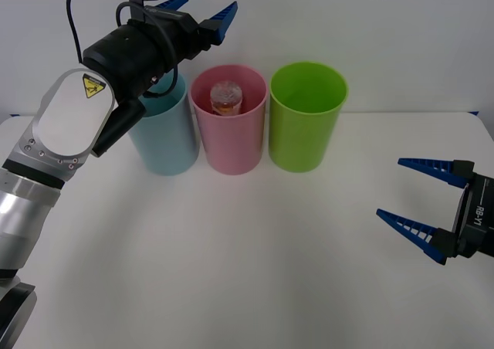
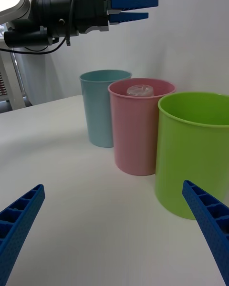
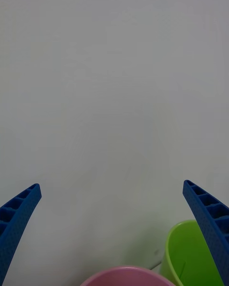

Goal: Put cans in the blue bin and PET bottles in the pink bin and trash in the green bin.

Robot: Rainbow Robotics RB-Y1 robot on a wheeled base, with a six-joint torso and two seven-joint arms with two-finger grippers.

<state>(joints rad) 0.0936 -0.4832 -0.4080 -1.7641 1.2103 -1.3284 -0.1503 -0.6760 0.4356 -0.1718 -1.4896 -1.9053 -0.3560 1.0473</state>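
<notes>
In the front view we see the blue bin point(image 1: 164, 137), pink bin point(image 1: 229, 121) and green bin point(image 1: 306, 116) in a row across the upper middle. The PET bottle point(image 1: 226, 98) stands inside the pink bin, its clear base up. The left gripper point(image 1: 201, 12) hangs wide and empty at upper left; the right gripper point(image 1: 421, 202) is spread empty at lower right.

The right wrist view adds the bins' sides, with the right gripper point(image 2: 114, 229) spread wide.

In the left wrist view we see the left gripper point(image 3: 112, 233) wide above the pink and green rims.

White table point(image 1: 255, 272), plain pale wall point(image 1: 370, 25)
</notes>
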